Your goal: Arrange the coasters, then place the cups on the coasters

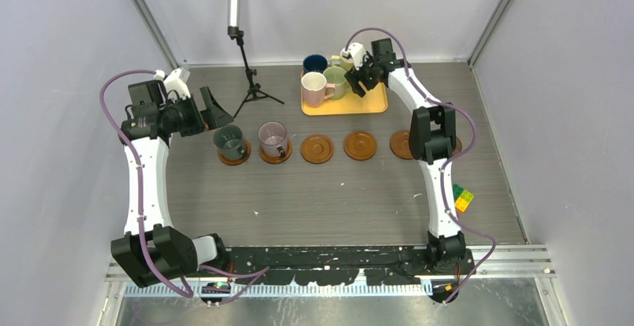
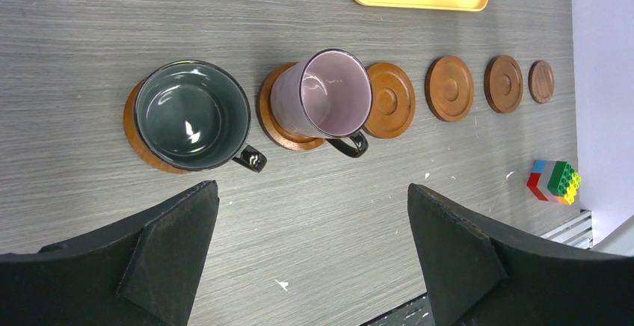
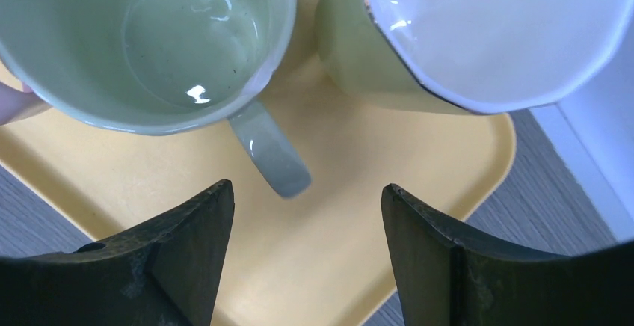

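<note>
A row of brown coasters crosses the table. The dark green cup point(image 2: 193, 114) stands on the leftmost coaster point(image 2: 134, 128); the mauve cup point(image 2: 329, 94) stands on the one beside it point(image 2: 269, 117). Empty coasters point(image 2: 392, 100) point(image 2: 450, 88) point(image 2: 503, 84) follow, ending in a darker one point(image 2: 542, 81). My left gripper point(image 2: 310, 191) hangs open near these two cups, holding nothing. On the yellow tray point(image 3: 336, 251) are the light green cup point(image 3: 149, 42), pale yellow cup point(image 3: 359, 64), pink cup point(image 1: 314, 87) and navy cup point(image 1: 315, 63). My right gripper point(image 3: 306, 199) is open, the green cup's handle point(image 3: 269, 154) reaching to its fingertips.
A multicoloured toy block point(image 1: 463, 197) lies at the right of the table, next to my right arm. A black tripod stand point(image 1: 250, 87) rises at the back, left of the tray. The right arm's elbow point(image 1: 430, 135) covers part of the coaster row's right end.
</note>
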Motion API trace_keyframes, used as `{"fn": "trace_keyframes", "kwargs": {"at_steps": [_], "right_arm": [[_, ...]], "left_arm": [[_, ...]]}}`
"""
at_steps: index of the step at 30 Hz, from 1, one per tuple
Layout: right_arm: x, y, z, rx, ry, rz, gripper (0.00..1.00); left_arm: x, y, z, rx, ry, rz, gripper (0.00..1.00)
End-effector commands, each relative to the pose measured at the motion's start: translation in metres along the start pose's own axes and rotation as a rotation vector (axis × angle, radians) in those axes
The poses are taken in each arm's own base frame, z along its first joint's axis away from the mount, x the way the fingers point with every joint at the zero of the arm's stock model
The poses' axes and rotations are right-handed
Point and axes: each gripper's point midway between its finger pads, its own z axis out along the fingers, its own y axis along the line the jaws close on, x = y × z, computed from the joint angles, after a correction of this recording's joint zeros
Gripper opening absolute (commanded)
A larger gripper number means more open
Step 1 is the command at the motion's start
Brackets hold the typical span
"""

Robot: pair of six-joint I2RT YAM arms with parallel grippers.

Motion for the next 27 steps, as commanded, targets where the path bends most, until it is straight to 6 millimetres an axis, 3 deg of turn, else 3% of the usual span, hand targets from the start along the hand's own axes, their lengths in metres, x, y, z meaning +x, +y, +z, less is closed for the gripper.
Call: {"fn": "trace_keyframes", "kwargs": {"at_steps": [1, 15, 23, 27], "right_arm": [[-0.029, 0.0, 0.001, -0.017, -0.085, -0.029, 0.76], [-0.043, 0.017, 0.0, -0.089, -0.143, -0.172, 0.74], [-0.048, 0.025, -0.021, -0.102, -0.142, -0.168, 0.49], [-0.041, 0.026, -0.029, -0.092, -0.117, -0.157, 0.43]], "left_arm": [[-0.01, -0.008, -0.003, 0.034, -0.028, 0.025, 1.0], [-0.009, -0.005, -0.003, 0.023, -0.029, 0.021, 1.0], [-0.01, -0.006, -0.004, 0.026, -0.032, 0.016, 1.0], [-0.01, -0.006, -0.004, 0.024, -0.038, 0.017, 1.0]]}}
